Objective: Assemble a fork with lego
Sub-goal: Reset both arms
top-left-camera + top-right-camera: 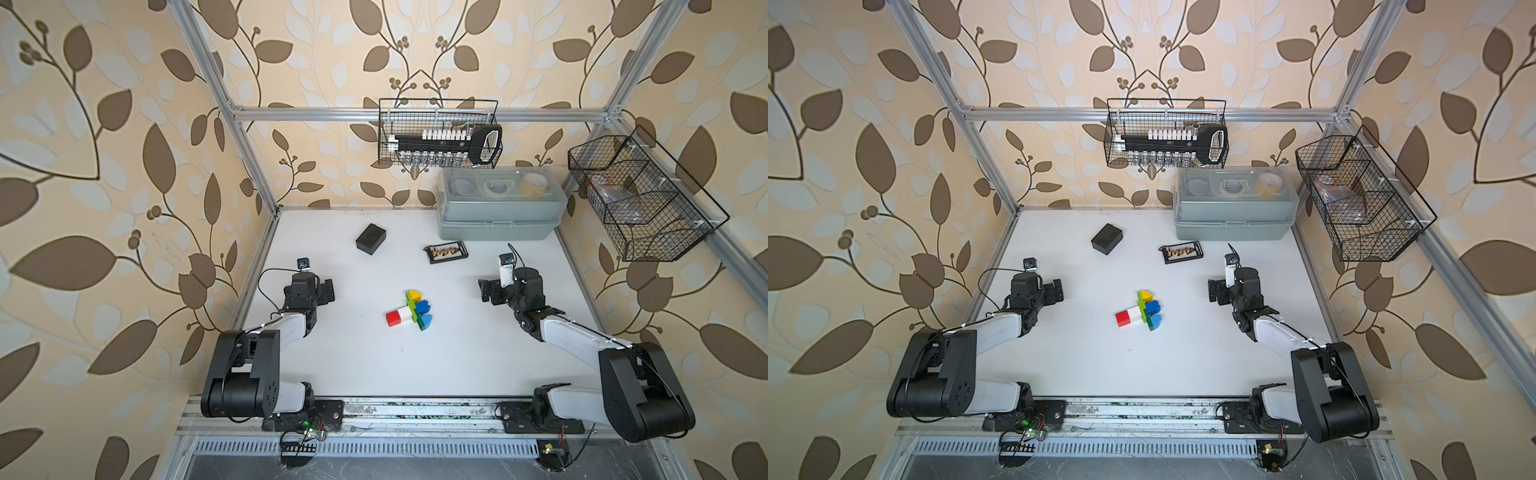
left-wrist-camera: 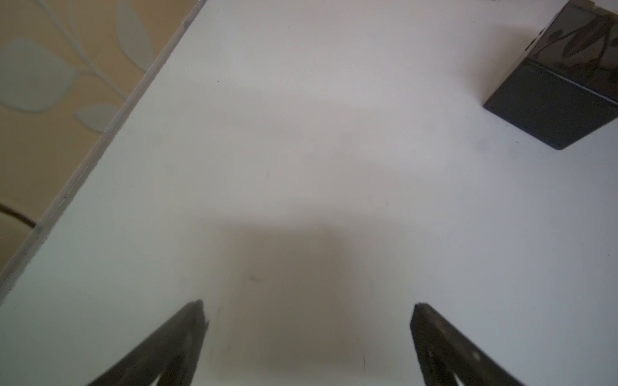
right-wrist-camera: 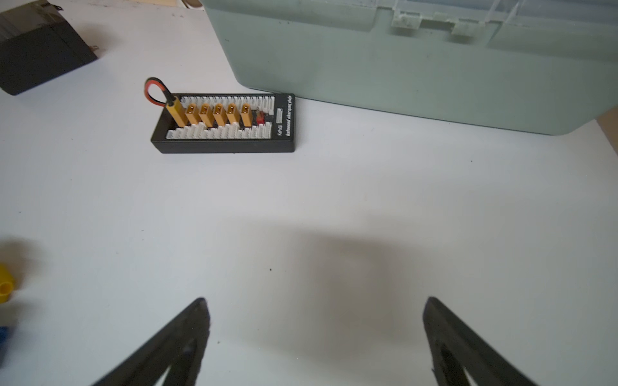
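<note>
Top view: the fork (image 1: pixel 409 311) lies flat in the middle of the table (image 1: pixel 353 365) and looks fully built, w/ no loose bricks in sight. Its long axis runs approx. left to right: red stem end twd the left gripper (image 1: pixel 326 291), three prongs twd the right gripper (image 1: pixel 484 291). It sits between the two, apart from both; the right seems slightly nearer. Both grippers are empty, jaws spread wide. Any regrasp would prob. suit the right arm at the prong end.
</note>
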Robot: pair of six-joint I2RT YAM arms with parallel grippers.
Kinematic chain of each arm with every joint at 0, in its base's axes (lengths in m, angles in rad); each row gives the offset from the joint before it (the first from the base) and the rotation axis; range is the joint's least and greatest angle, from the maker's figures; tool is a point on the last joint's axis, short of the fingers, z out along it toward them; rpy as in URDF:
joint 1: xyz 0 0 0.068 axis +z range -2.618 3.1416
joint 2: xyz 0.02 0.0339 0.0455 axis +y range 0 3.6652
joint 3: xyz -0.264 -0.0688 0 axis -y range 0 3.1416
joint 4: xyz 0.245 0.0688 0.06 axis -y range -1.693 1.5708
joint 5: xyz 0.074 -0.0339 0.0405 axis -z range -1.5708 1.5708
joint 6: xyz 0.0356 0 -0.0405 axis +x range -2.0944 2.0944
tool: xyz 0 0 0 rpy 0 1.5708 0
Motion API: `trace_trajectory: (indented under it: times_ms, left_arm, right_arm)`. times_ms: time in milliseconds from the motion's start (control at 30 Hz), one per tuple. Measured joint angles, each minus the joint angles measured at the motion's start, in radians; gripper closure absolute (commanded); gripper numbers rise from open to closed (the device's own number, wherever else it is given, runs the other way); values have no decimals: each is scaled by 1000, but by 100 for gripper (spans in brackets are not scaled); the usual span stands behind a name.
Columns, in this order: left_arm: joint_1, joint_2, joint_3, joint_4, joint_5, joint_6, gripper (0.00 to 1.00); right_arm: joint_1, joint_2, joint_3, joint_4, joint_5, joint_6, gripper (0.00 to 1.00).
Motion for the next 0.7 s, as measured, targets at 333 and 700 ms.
trace_trajectory:
  times_ms: [333,700]
  left_arm:
    - [96,87,-9,163,84,8,1]
    - [96,90,-30,242,119,9,1]
  right_arm:
    - [-5,-19,-61,158,30,1,2]
    - [-64,79,-118,407,21,-65,2]
